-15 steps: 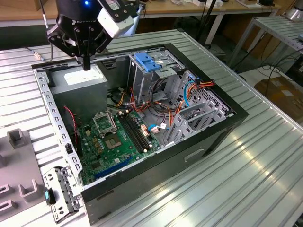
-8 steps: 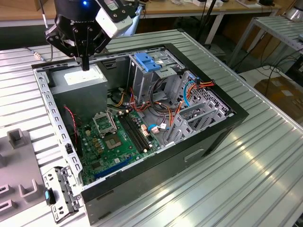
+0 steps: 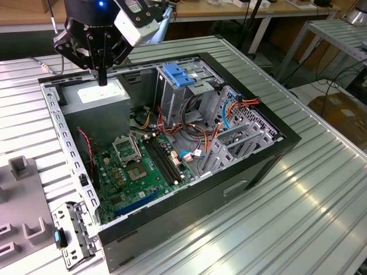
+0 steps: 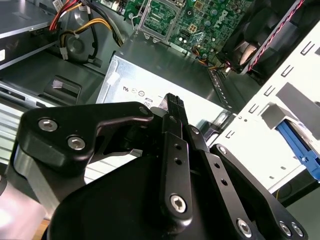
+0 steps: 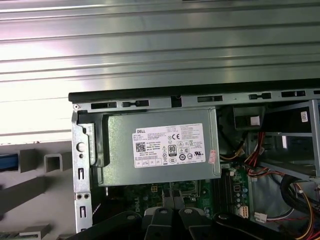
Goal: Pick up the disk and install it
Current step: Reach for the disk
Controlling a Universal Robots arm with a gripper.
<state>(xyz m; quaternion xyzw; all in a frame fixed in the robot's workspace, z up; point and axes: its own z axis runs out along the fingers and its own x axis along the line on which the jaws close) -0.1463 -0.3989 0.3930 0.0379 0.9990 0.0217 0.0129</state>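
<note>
The disk is in a grey fixture beside the case. My gripper [image 3: 102, 80] hangs over the back corner of the open computer case [image 3: 241, 177], at the exterior view's left. Its two black fingers are pressed together, shut with nothing between them. The fingertips [image 4: 173, 100] point down at the grey power-supply box [image 3: 94, 94] with the white sticker [image 5: 169, 145], a short way above its top face. The gripper's black linkage [image 5: 170, 222] shows in the first wrist view.
Inside the case lie the green motherboard [image 3: 137, 172], loose red and orange cables [image 3: 229, 109] and a tall metal cage with a blue plastic latch [image 3: 180, 75]. Grey fixtures [image 3: 20, 189] and a metal bracket with a blue tab [image 3: 71, 235] sit on the ribbed table [image 3: 287, 217].
</note>
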